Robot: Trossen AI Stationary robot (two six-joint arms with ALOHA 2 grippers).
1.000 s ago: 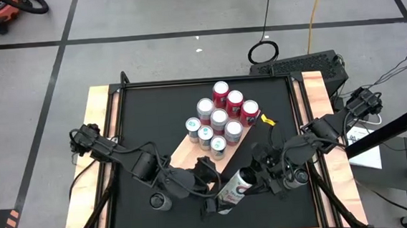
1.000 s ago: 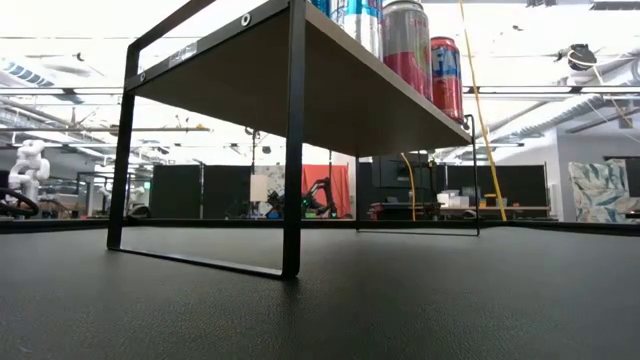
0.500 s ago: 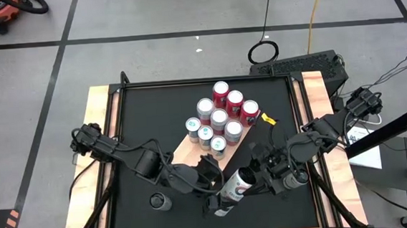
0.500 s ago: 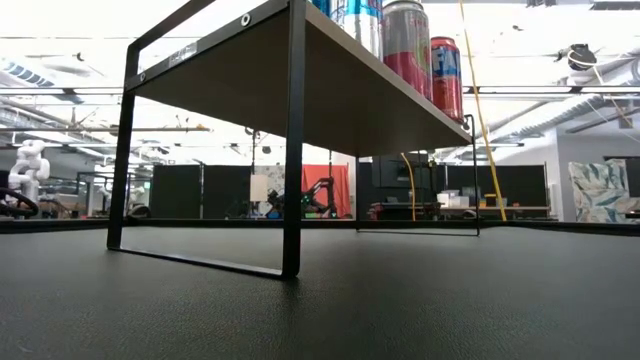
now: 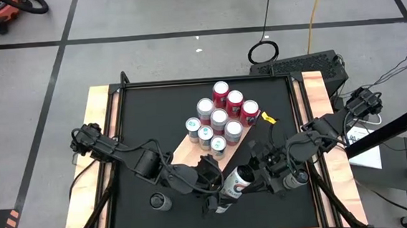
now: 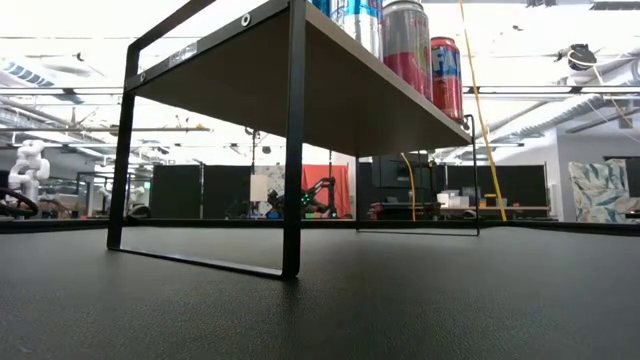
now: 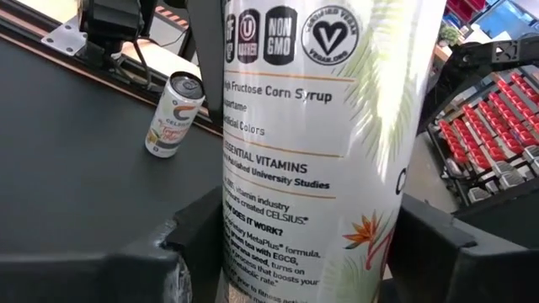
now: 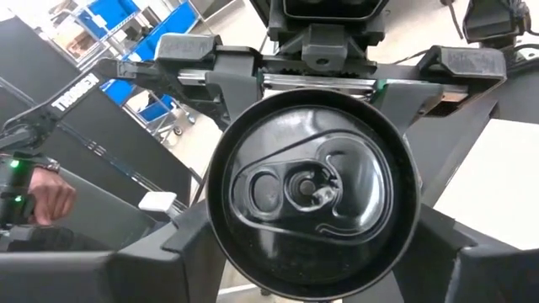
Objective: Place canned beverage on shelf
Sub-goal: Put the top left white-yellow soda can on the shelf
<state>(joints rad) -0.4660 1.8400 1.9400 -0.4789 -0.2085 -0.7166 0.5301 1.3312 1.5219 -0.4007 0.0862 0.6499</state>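
A white canned beverage [image 5: 232, 187] with red flower print hangs tilted above the black tabletop, near the front, between my two grippers. My right gripper [image 5: 255, 179] is shut on its top end. My left gripper [image 5: 220, 188] is on its lower body; the can fills the left wrist view [image 7: 328, 151]. The tan wooden shelf [image 5: 190, 147] carries several upright cans [image 5: 218, 116]. The low view shows the shelf from below [image 6: 340, 95]. Neither gripper shows there. My left gripper has the can's printed side wall [image 7: 244, 252] between its two fingers [image 7: 189, 252]. They come from the table's left and lie across the can. No gap shows on either side. My right gripper pinches the can's top end [image 8: 229, 248] between its two fingers [image 8: 160, 261]. They come from the table's right and lie along the can. The can's lid faces the wrist camera. The can is lifted clear and tilted.
Another can [image 5: 158, 201] stands on the black tabletop near the front left; it also shows in the left wrist view [image 7: 174, 114]. A small yellow piece [image 5: 267, 118] lies right of the shelf. Wooden side rails [image 5: 99, 157] border the table.
My left gripper has moved toward the table's right edge, up to the can that my right gripper holds. Its fingers now stand on both sides of the can. The can has stayed where it was.
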